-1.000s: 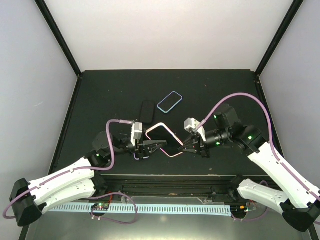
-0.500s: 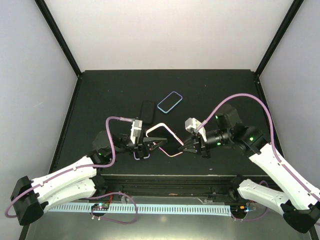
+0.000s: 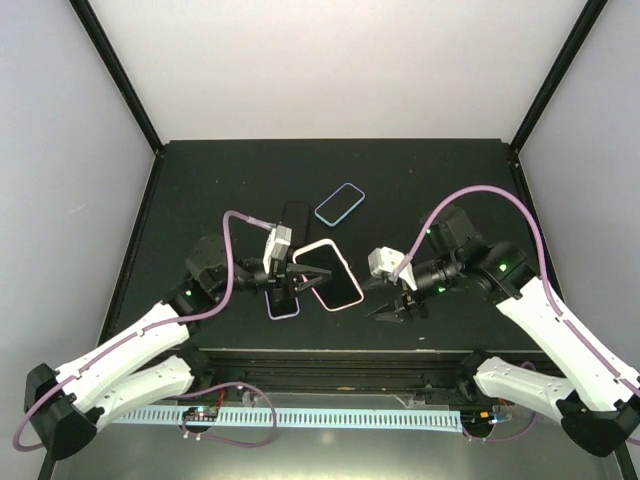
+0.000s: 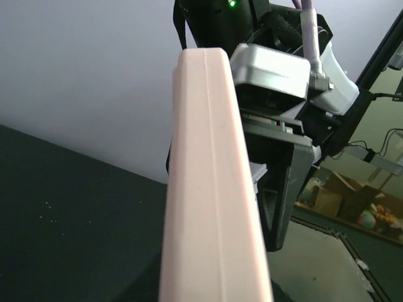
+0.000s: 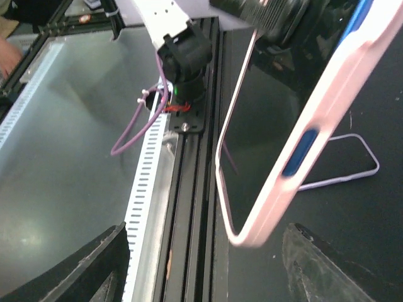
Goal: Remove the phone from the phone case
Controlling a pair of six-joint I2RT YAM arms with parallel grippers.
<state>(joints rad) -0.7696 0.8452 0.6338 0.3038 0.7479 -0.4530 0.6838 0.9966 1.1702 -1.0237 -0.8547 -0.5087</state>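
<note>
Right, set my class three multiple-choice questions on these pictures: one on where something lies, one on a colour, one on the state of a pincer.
1. Where does the blue-edged phone lie?
A. flat on the table, farther back than the pink case
B. in the right arm's grip
C. at the near edge, between the arm bases

2. What colour is the case that the left pincer holds?
A. green
B. pink
C. yellow

3. How is the right pincer?
A. shut on the blue-edged phone
B. shut on the pink case
C. open, holding nothing

Answers:
1 A: the top view shows it lying beyond the held case.
2 B: both wrist views show a pale pink rim.
3 C: its fingers stand wide apart in its own wrist view.
</note>
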